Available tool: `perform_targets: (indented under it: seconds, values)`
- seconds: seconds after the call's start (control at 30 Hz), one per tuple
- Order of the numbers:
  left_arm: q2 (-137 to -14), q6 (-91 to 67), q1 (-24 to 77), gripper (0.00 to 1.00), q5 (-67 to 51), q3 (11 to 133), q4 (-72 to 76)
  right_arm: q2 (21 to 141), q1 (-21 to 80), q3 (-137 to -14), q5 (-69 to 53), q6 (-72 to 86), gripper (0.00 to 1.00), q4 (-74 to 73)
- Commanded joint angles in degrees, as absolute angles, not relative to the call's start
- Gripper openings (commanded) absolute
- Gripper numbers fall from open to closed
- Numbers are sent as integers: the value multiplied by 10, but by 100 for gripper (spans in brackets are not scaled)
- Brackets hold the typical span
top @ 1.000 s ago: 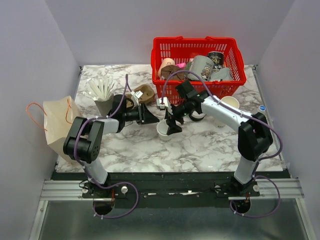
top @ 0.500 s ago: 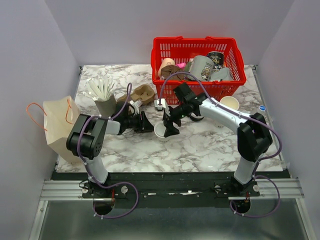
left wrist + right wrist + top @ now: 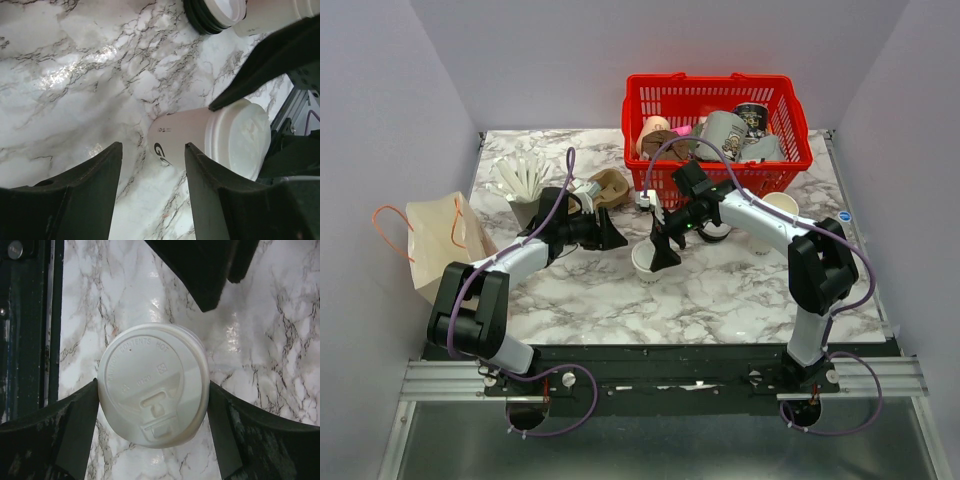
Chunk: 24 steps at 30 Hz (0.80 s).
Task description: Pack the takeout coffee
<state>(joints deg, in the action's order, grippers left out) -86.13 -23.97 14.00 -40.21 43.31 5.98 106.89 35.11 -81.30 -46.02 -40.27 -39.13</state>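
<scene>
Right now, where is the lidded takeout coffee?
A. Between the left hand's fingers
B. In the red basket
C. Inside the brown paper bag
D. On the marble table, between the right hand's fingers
D: the takeout coffee stands on the table, with the fingers of the right hand against both its sides.

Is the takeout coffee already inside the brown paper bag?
No, the takeout coffee stands on the marble table, while the brown paper bag sits at its left edge.
</scene>
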Motion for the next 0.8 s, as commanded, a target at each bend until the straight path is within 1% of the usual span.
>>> perform_targets:
  seconds: [0.0, 0.13, 0.27, 0.57, 0.77]
  values:
    - [-837, -223, 141, 63, -458, 440, 61, 1144, 337, -782, -338, -431, 100, -469]
    - [-832, -257, 141, 67, -510, 439, 122, 1141, 337, -791, -354, -425, 100, -475]
    - [-842, -295, 140, 68, -548, 440, 163, 1131, 336, -801, -362, -419, 100, -472]
    - [-873, -300, 142, 68, -579, 467, 163, 1130, 330, -865, -372, -387, 100, -489]
    - [-894, -305, 149, 68, -603, 476, 176, 1133, 328, -881, -391, -377, 100, -500]
